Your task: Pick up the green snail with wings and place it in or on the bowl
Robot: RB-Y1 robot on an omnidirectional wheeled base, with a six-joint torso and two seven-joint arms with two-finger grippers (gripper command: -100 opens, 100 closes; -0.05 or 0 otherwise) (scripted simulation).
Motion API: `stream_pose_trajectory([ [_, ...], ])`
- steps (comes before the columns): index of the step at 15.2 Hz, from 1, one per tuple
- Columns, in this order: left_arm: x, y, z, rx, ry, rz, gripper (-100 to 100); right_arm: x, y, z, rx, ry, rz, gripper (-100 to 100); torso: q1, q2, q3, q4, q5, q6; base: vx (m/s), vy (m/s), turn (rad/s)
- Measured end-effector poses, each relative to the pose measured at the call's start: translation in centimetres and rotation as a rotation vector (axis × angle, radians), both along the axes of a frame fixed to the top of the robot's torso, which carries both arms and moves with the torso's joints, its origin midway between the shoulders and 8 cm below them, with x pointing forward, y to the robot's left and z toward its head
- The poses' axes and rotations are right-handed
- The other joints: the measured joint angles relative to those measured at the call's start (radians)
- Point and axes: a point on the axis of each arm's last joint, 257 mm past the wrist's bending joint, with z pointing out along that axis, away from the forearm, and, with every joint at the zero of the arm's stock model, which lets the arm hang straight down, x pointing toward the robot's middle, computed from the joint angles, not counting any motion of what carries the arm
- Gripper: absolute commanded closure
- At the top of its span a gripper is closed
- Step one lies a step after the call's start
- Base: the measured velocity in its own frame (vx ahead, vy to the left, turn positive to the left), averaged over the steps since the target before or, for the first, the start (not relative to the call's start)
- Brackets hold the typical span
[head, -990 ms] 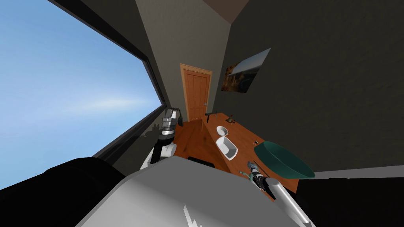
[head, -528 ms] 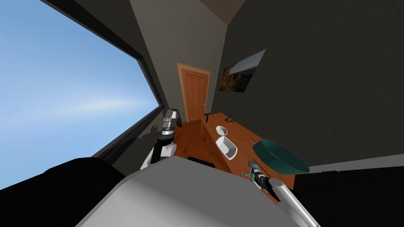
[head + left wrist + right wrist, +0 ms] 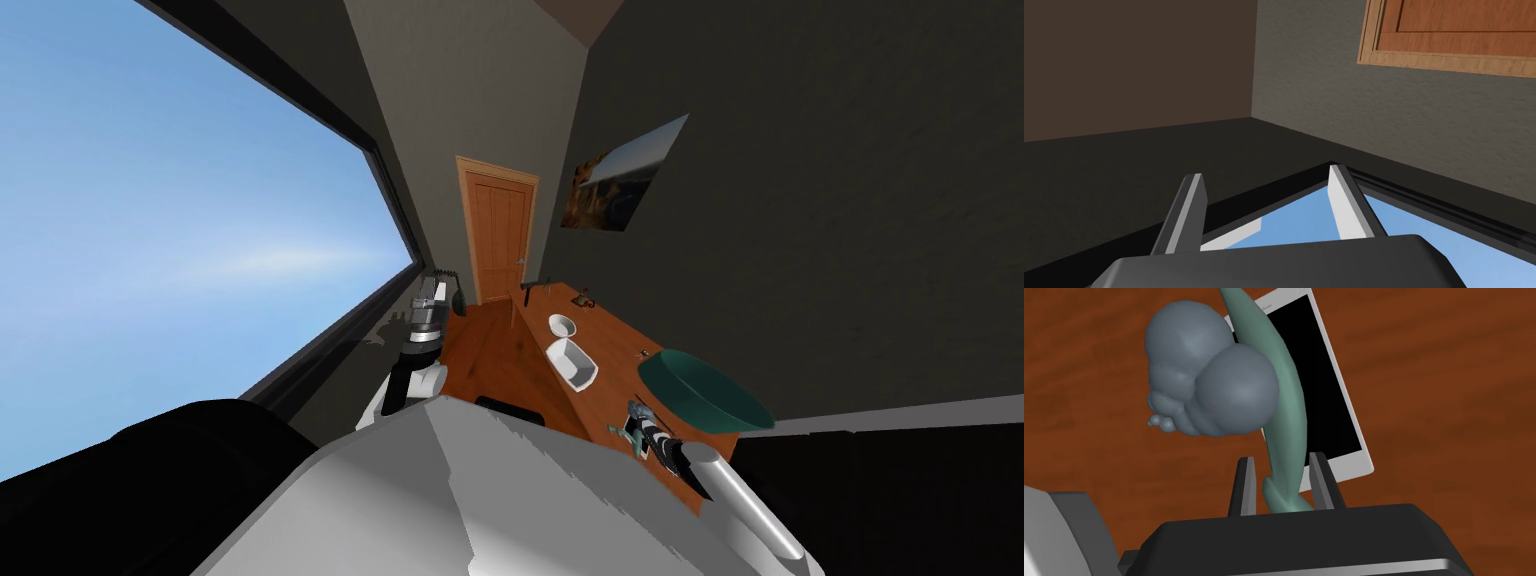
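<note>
The right gripper (image 3: 1283, 488) has its fingers (image 3: 1244, 485) clamped on the thin green tail end of the snail (image 3: 1284, 418). The bulky grey shell (image 3: 1209, 388) sits well out past the tips. That is the likely trouble: the hold is narrow and far from the weight, so the snail could swivel or slip out on the way across, and a quick swing would make it worse. Just beyond it a phone (image 3: 1329, 388), black with a white edge, lies flat on the brown wooden table (image 3: 1449, 388), and a drop would land there.

In the head view the dark green bowl (image 3: 705, 395) sits lower right of centre, just beside that gripper. Its raised rim could catch the snail on a low pass. Two white dishes (image 3: 572, 362) lie further up the table.

The left gripper (image 3: 432, 300), fingers apart and empty, is held up left of centre by the big window (image 3: 150, 230). A wooden door (image 3: 497, 240) and a picture (image 3: 620, 175) break the dark walls.
</note>
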Motion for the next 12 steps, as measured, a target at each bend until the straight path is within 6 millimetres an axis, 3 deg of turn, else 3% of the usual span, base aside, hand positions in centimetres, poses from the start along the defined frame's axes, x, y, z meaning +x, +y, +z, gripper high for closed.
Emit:
stream_pose_trajectory([
  [5, 0.0, 0.0, 0.0, 0.0, 0.0, 0.0, 0, 1.6, 0.8, 1.7, -0.006, 0.006, 0.065, 100, 0.002, -0.004, -0.002, 0.0, 0.001, -0.003, -0.136, -0.061, 0.108],
  [12, 0.0, 0.0, 0.0, 0.0, 0.0, 0.0, 0, 3.8, 2.7, 3.2, 0.001, 0.029, 0.158, 100, 0.008, -0.009, -0.004, 0.0, 0.002, -0.005, -0.081, 0.001, 0.104],
])
